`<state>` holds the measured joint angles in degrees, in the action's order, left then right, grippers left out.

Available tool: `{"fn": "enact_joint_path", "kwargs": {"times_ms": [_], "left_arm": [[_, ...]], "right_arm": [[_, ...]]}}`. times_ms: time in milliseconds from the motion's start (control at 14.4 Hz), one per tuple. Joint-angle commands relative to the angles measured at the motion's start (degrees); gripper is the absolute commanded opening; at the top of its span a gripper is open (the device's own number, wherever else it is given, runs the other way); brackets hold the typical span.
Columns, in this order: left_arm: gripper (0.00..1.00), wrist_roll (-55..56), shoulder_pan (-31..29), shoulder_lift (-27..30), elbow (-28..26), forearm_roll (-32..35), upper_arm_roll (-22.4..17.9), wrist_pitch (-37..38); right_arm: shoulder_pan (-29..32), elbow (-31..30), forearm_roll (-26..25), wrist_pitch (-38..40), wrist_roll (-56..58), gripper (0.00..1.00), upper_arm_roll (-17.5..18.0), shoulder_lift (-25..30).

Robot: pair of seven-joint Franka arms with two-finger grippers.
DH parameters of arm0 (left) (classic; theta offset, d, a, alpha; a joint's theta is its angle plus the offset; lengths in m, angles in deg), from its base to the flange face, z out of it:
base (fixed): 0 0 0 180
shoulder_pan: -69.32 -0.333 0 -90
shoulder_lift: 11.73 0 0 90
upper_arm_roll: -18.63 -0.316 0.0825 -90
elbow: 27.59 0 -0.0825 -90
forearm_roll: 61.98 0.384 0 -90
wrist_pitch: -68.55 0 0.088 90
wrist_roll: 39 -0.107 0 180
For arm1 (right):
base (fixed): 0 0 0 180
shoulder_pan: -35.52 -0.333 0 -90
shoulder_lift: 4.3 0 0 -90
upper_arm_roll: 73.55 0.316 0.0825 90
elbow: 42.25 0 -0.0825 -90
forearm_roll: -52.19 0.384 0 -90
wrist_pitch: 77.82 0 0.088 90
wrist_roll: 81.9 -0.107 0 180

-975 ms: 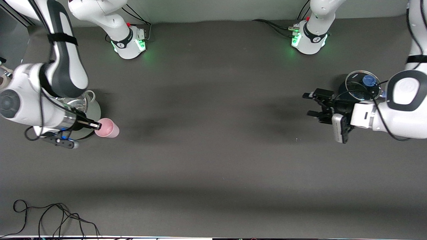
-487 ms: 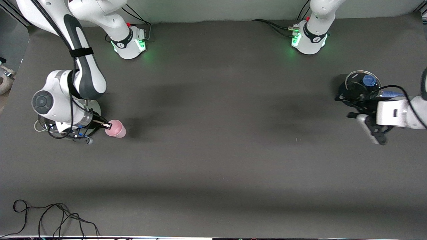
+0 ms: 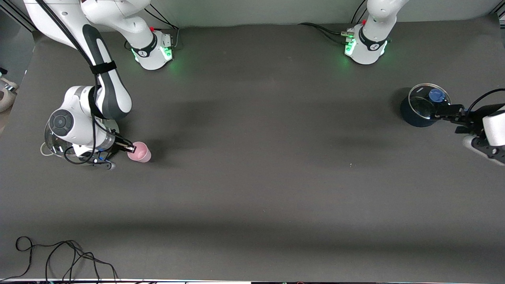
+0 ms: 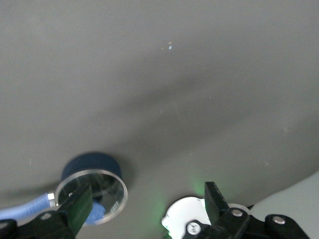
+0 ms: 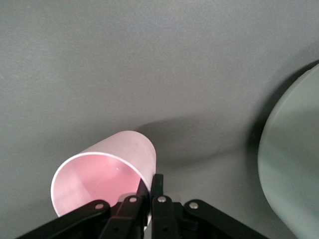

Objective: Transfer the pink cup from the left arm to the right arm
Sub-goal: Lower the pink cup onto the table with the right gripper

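From the front, the right gripper [image 3: 131, 148] pinches the rim of the pink cup [image 3: 139, 152] low over the surface [image 3: 252, 177], beside a glass-lidded pot [image 3: 49, 138]. The left gripper [image 3: 444, 114] (fingers spread, holding nothing) hovers by the dark pot [image 3: 418, 112]. In the right wrist view, the right gripper [image 5: 147, 195] clamps the wall of the pink cup [image 5: 109, 172], one finger [image 5: 133, 206] inside.

The left gripper [image 4: 144, 204] hung over the dark grey desk [image 4: 164, 94], its two black fingers [image 4: 215, 201] spread wide with nothing between them. A dark blue round pot [image 4: 89, 167] with a clear glass lid [image 4: 92, 196] stood below.
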<state>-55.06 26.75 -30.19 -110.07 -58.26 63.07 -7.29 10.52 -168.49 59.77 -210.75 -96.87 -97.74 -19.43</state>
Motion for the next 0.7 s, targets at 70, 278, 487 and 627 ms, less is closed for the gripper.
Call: {"fn": "enact_joint_path", "kwargs": {"times_ms": [70, 278, 487, 627], "left_arm": [[1.0, 11.0, 2.4, 4.6, -2.8, 3.9, -0.2, -1.3], [1.0, 13.9, 2.3, 7.8, -6.2, 3.8, -0.2, -5.9], [1.0, 14.2, 2.1, 12.4, -12.3, 3.3, -0.3, -11.0], [1.0, 14.2, 1.8, 14.1, -14.5, 2.3, -0.8, -13.3]], "right_arm": [[-0.5, -0.2, -0.7, -1.2, 0.6, 0.0, -0.4, -0.2], [-0.6, -0.2, -0.7, -1.1, 0.5, 0.27, -0.4, 0.2], [-0.8, -0.1, -0.6, -0.8, 0.3, 0.64, -0.4, 0.6], [-0.8, 0.0, -0.7, -0.5, 0.2, 0.79, -0.4, 1.8]]}}
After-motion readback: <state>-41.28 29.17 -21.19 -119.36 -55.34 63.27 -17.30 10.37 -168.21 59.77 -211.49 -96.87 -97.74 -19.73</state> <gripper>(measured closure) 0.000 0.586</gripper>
